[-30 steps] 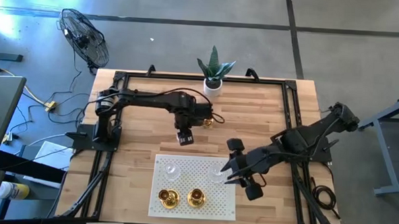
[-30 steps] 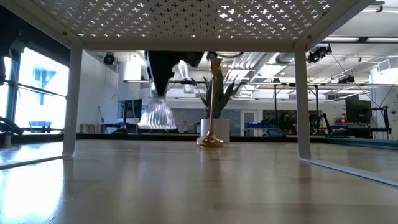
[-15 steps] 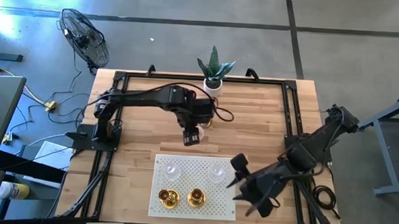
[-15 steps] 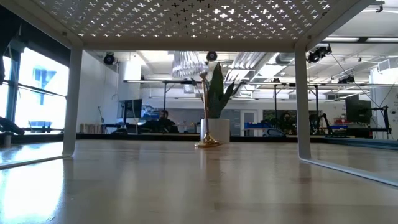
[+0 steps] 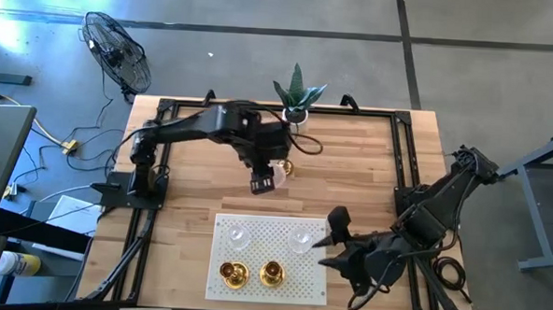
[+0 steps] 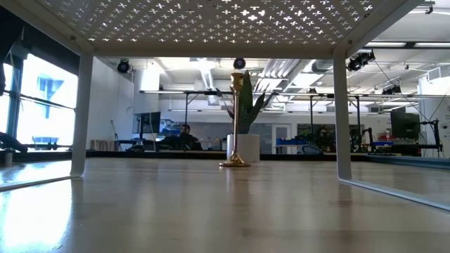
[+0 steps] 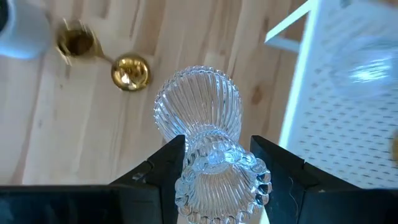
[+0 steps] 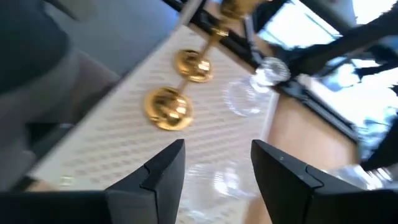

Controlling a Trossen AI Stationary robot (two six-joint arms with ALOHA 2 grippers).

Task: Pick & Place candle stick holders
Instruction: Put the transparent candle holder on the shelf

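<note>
My left gripper (image 5: pixel 263 182) hangs over the middle of the table, shut on a clear ribbed glass candle stick holder (image 7: pixel 199 112). A tall gold holder (image 6: pixel 235 119) stands on its round base on the wood just beyond it, near the white plant pot (image 5: pixel 297 118). On the white perforated mat (image 5: pixel 253 257) stand two glass holders (image 5: pixel 237 236) (image 5: pixel 301 238) and two gold ones (image 5: pixel 234 275) (image 5: pixel 271 273). My right gripper (image 5: pixel 331 246) is open and empty, beside the mat's right edge. My left gripper pinches the glass holder at its narrow waist (image 7: pixel 210 144) between the two fingers (image 7: pixel 168 163). The fingers come from above, pointing steeply down. The holder is lifted clear of the table; its ribbed bell end (image 7: pixel 198 102) points down past the fingertips and its scalloped end (image 7: pixel 217 186) sits back between the fingers.
The mat is a raised shelf on legs (image 6: pixel 342 112) at the table's near middle. A black frame rail (image 5: pixel 403 151) runs round the table's edges. Bare wood lies left of the left gripper and between the mat and the plant.
My left gripper has risen with the glass holder, carrying it up out of the low view. My right gripper has drawn back from the mat's right part toward the table's near right corner and has rolled. The gold holder on the table tilted briefly and stands upright again.
</note>
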